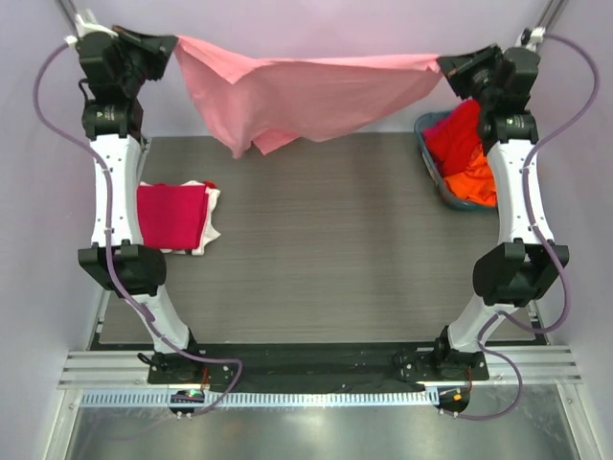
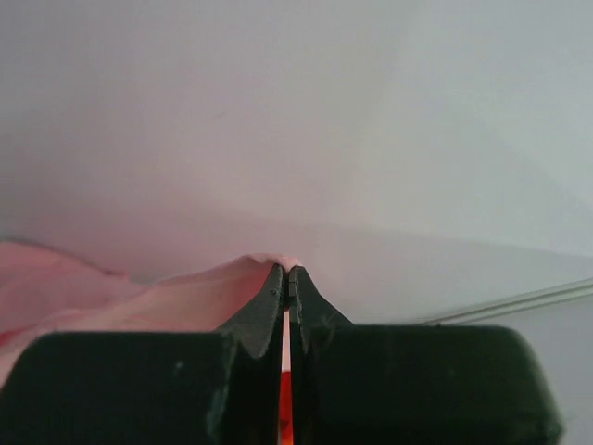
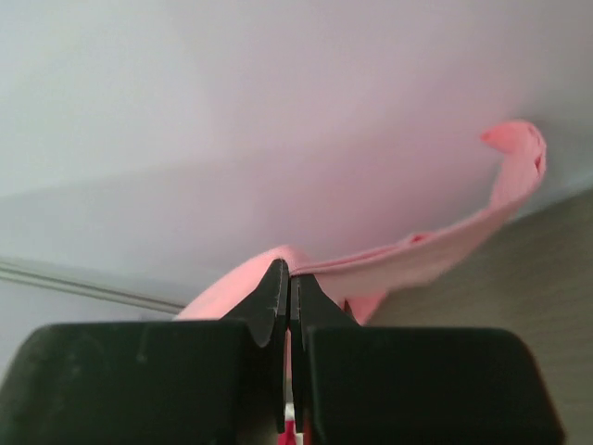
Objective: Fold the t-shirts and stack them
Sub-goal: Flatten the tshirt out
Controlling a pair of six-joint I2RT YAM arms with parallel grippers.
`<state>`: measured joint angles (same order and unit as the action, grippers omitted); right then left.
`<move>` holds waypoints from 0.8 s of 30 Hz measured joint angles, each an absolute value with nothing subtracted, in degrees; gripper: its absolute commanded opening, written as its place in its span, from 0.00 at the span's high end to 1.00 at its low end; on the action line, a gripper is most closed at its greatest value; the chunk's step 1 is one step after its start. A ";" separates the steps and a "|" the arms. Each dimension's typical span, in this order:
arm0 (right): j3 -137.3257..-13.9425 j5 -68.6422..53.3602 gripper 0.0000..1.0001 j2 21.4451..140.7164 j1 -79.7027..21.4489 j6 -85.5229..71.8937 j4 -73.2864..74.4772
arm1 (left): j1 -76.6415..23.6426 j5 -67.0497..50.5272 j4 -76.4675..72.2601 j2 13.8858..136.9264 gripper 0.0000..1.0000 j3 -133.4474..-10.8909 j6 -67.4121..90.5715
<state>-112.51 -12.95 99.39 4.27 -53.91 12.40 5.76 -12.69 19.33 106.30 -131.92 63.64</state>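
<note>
The light pink t-shirt [image 1: 306, 91] hangs in the air over the far edge of the worktop [image 1: 335, 259], stretched between the two raised arms. The left pincer [image 1: 170, 46] is clamped shut on one top corner of the cloth and the right pincer [image 1: 446, 65] on the other. Both wrist views show the jaws pressed together with pink fabric pinched at the tips. The span sags a little in the middle, and a bunched fold droops lower toward the left.

A folded crimson t-shirt [image 1: 172, 216] lies on a white t-shirt [image 1: 213, 201] near the left arm. A red t-shirt [image 1: 458, 139] and an orange t-shirt [image 1: 474, 187] sit in the basket [image 1: 424, 149] by the right arm.

The step in hand looks like spreading the shirt before laying it flat. To do it well, the arms would likely need to draw the top edge taut and level and let the drooping fold fall free. They would then set the hem down on the middle of the worktop first and drag toward the near edge, so the cloth lands smooth and well apart from the stack and the basket.
</note>
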 measured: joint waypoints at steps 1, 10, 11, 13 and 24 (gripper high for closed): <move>-110.17 -13.67 0.99 99.42 4.84 -54.17 11.73 | 5.69 -13.23 18.76 106.21 1.00 -128.99 63.29; -75.68 -17.58 0.99 99.53 7.81 -53.30 8.73 | -3.05 -10.55 16.56 91.33 1.00 -89.32 53.15; -73.93 -17.65 0.99 99.50 8.05 -53.08 8.93 | -4.29 -10.35 17.10 88.71 1.00 -85.71 52.66; -69.52 -17.80 0.99 99.46 8.29 -52.36 8.69 | -5.93 -9.80 16.91 81.34 1.00 -76.36 51.64; -45.25 -17.47 0.99 89.03 8.49 -48.80 7.77 | -4.38 -5.34 22.50 55.05 1.00 -46.44 49.93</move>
<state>-45.25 -17.47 89.03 8.49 -48.80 7.77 -4.38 -5.34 22.50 55.05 -46.44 49.93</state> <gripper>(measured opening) 0.031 0.005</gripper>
